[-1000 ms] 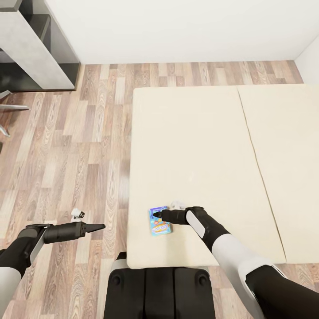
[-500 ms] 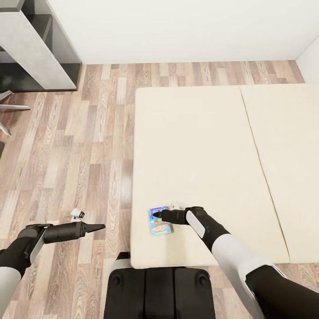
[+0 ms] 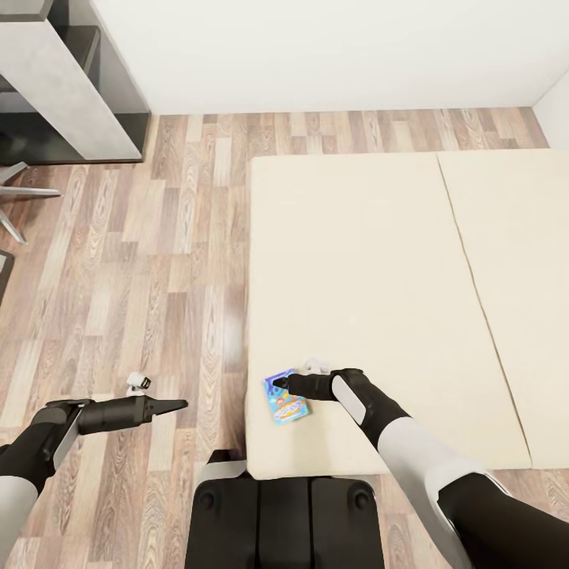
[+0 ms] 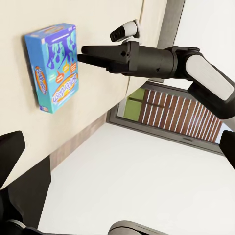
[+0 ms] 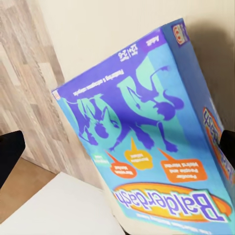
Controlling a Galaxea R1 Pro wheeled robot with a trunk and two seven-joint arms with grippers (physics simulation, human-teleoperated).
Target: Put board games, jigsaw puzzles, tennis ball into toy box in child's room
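A: Where is the game?
B: The blue game (image 3: 286, 397) lies flat on the bed (image 3: 371, 261), near the bed's front left corner. Its lid shows purple and teal figures and an orange oval with lettering.

A: And the right pincer?
B: The right pincer (image 3: 278, 382) rests low over the far end of the game, tips touching or just above the lid; I cannot tell which. In the right wrist view its fingers (image 4: 98, 54) are spread wide open, holding nothing that I can see.

A: The left pincer?
B: The left pincer (image 3: 180, 405) hangs over the floor (image 3: 134, 261), off the bed's left edge, fingers spread wide open and empty.

A: What differs from a second ago?
B: The whole view has slid: the bed's left edge and the grey shelf (image 3: 63, 87) at the far left both sit further right in the picture, so the camera moved. Both arms keep the same pose. The game has turned slightly on the bed, and it now lies nearer the bed's left edge than before.
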